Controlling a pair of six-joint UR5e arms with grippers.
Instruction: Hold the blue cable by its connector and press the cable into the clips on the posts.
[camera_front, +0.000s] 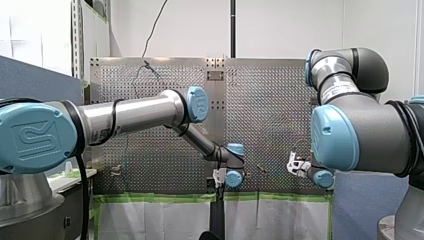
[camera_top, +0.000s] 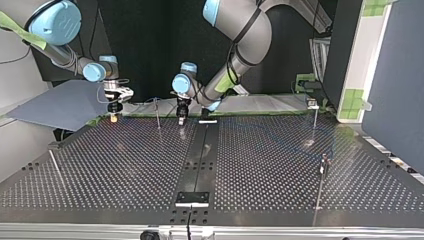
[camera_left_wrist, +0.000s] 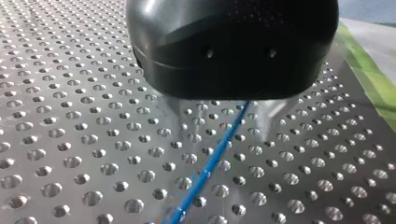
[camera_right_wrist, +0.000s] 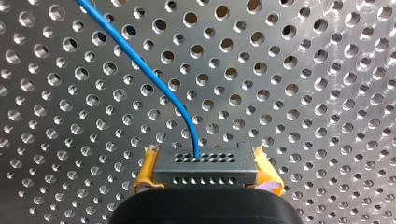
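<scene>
The blue cable (camera_right_wrist: 154, 79) comes out of a grey connector block (camera_right_wrist: 205, 171) with rows of small holes. My right gripper (camera_right_wrist: 205, 161) is shut on that block, its yellow pads (camera_right_wrist: 145, 175) pressed on both ends, just above the perforated table. In the left wrist view the blue cable (camera_left_wrist: 210, 161) runs along the table between the fingers of my left gripper (camera_left_wrist: 224, 123). Those fingers look blurred, stand wide apart and do not touch the cable. In the top view my right gripper (camera_top: 114, 107) is at the far left and my left gripper (camera_top: 181, 112) is near the middle, by a thin post (camera_top: 158, 114).
More thin posts stand on the perforated table (camera_top: 260, 165): one at the far right (camera_top: 315, 117), one nearer on the right (camera_top: 323, 167) and a leaning one at the near left (camera_top: 56, 167). A dark strip (camera_top: 200, 160) runs down the table's middle. Green tape (camera_front: 165, 198) lines the far edge.
</scene>
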